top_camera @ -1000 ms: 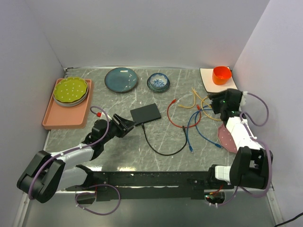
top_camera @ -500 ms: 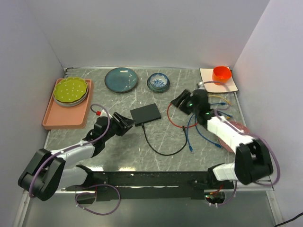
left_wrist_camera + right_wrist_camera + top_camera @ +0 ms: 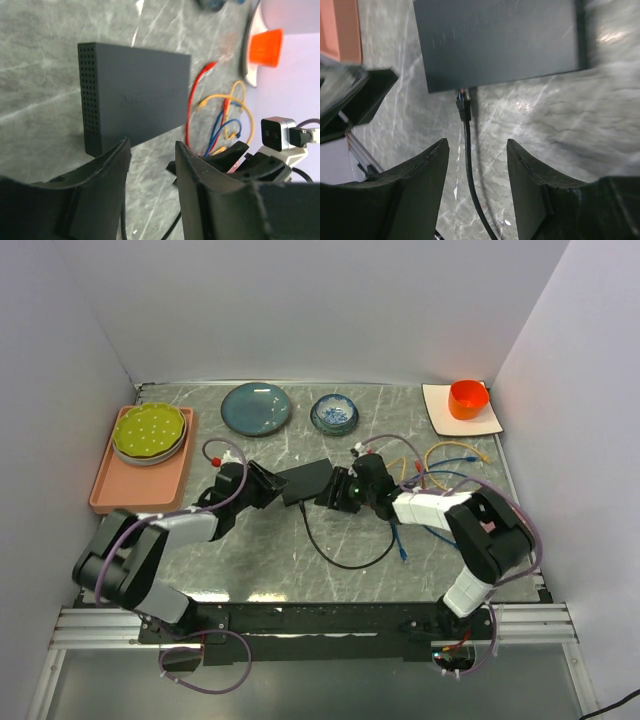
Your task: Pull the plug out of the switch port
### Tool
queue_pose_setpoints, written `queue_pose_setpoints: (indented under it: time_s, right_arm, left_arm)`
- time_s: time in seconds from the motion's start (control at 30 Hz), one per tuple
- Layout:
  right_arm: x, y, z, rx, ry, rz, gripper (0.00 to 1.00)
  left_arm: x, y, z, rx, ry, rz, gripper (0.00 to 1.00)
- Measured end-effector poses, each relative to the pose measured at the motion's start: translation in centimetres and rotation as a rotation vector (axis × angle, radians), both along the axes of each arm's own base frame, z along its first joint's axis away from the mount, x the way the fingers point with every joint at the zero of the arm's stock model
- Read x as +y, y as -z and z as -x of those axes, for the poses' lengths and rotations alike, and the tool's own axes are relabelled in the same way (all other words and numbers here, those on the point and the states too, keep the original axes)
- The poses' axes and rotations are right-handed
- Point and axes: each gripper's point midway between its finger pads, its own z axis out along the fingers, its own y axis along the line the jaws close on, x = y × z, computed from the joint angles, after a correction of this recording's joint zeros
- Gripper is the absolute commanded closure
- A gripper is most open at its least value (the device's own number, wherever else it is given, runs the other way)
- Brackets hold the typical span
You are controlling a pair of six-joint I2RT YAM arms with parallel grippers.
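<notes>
Switch [image 3: 305, 480] flat on the table [image 3: 250, 565] between both arms, plug [image 3: 464, 107] seated in its port; left gripper [image 3: 151, 146] released just short of the switch's vented end, right gripper [image 3: 477, 145] released, fingers still short of the black cable [image 3: 469, 165].
</notes>
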Motion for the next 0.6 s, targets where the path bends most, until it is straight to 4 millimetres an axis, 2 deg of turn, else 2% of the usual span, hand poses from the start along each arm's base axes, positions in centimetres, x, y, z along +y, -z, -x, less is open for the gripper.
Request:
queue_pose_setpoints:
  time_s: [0.23,0.6]
  right_arm:
    - [1.8,3.1,1.8,0.074,-0.081,0.009,0.41]
    - [4.1,3.0,-0.2,0.059,-0.102,-0.032,0.42]
  left_arm:
    - [-1.2,3.5,0.0,0.077,0.057,-0.002,0.57]
    - [-0.8,3.6,-1.0,0.069,0.057,0.024,0.59]
